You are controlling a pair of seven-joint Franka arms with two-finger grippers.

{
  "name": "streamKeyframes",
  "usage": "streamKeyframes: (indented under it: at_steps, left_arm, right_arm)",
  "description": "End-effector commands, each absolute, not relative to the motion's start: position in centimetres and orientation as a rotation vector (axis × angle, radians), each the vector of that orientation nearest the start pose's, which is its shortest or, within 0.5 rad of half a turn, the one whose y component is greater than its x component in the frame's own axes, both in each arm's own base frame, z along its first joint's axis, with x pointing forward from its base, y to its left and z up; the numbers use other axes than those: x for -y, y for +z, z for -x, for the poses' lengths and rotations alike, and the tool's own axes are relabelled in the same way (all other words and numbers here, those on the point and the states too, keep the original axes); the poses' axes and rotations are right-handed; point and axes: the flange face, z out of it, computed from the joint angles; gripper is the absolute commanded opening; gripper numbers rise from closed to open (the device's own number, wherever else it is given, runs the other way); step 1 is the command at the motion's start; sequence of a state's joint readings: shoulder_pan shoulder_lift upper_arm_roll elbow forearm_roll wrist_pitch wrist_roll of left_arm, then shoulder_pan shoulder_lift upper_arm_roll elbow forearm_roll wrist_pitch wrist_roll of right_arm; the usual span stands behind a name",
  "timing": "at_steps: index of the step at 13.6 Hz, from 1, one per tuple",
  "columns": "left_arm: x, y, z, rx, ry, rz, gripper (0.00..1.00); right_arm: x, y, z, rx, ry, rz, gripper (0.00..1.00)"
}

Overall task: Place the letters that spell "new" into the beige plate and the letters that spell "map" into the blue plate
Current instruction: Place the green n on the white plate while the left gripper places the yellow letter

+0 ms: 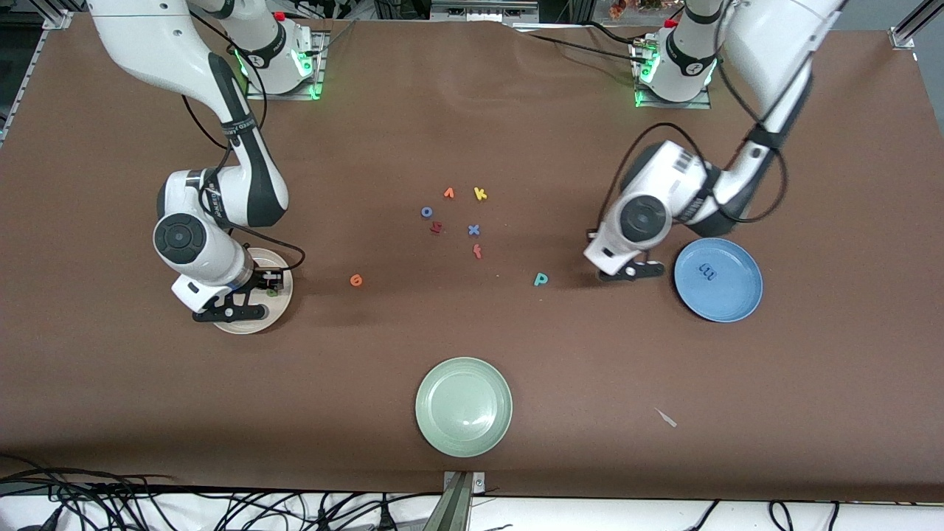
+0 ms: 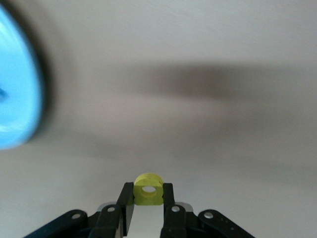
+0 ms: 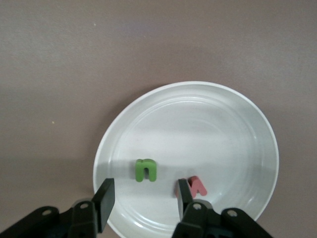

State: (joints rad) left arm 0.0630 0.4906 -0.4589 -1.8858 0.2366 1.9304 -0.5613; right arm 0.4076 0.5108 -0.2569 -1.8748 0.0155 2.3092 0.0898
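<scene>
My left gripper [image 2: 148,194] is shut on the yellow "a" [image 2: 148,189]. It hangs over the table [image 1: 640,270] between the teal "p" [image 1: 540,279] and the blue plate [image 1: 719,306]. The blue "m" [image 1: 708,273] lies in that plate, whose rim [image 2: 17,99] also shows in the left wrist view. My right gripper [image 3: 144,192] stands open just above the beige plate [image 3: 198,129], which holds the green "n" [image 3: 146,170] and the pink "w" [image 3: 198,185]. That gripper [image 1: 269,282] covers part of the beige plate [image 1: 243,326] in the front view. The orange "e" [image 1: 356,279] lies on the table.
A cluster of other letters lies mid-table: an orange "v" [image 1: 448,193], a yellow "k" [image 1: 480,193], a blue "o" [image 1: 426,212], a red letter [image 1: 436,228], a blue "x" [image 1: 473,229] and a red "f" [image 1: 477,251]. A pale green plate [image 1: 463,439] sits nearest the front camera.
</scene>
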Motion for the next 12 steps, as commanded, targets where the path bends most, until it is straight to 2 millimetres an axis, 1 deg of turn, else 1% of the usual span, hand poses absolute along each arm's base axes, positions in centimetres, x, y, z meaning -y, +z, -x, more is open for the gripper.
streamKeyframes:
  at_steps: [1,2,4,5,6,7,8,9,10,11,12]
  left_arm:
    - [13.3,25.5,-57.5,-0.174,0.597,2.941,0.17]
    - [10.5,25.3,-58.1,-0.245,0.613,2.956,0.17]
    - [6.5,23.9,-58.8,-0.428,0.622,2.905,0.18]
    - [5.0,22.4,-58.9,-0.475,0.64,2.888,0.25]
    - [4.3,21.2,-59.1,-0.539,0.626,2.869,0.36]
    - [4.2,20.7,-59.3,-0.603,0.605,2.857,0.65]
    - [4.3,20.8,-59.4,-0.628,0.599,2.855,1.0]
    - [4.7,21.5,-59.7,-0.605,0.579,2.869,1.0]
    - [5.5,22.7,-60.5,-0.603,0.54,2.885,1.0]
    - [6.8,23.8,-61.2,-0.602,0.511,2.919,1.0]
    - [8.9,25.1,-61.6,-0.577,0.486,2.986,1.0]
  right_arm:
    - [-13.9,25.2,-61.8,0.008,0.044,3.208,0.63]
    - [-15.0,25.3,-61.8,-0.047,0.033,3.2,0.63]
    - [-17.8,24.6,-61.1,-0.12,0.04,3.181,0.64]
    - [-18.9,24.1,-60.9,-0.161,0.039,3.171,0.67]
    - [-20.1,23.7,-60.6,-0.178,0.017,3.161,0.67]
    - [-21.1,23.3,-60.3,-0.188,-0.001,3.156,0.67]
    - [-22.2,22.9,-60.0,-0.219,-0.01,3.153,0.67]
    - [-23.4,22.8,-59.7,-0.24,-0.027,3.148,0.67]
    - [-24.2,22.3,-59.5,-0.259,-0.037,3.144,0.67]
    - [-24.5,21.8,-59.3,-0.273,-0.045,3.142,0.67]
    - [-25.1,21.5,-59.0,-0.284,-0.061,3.136,0.67]
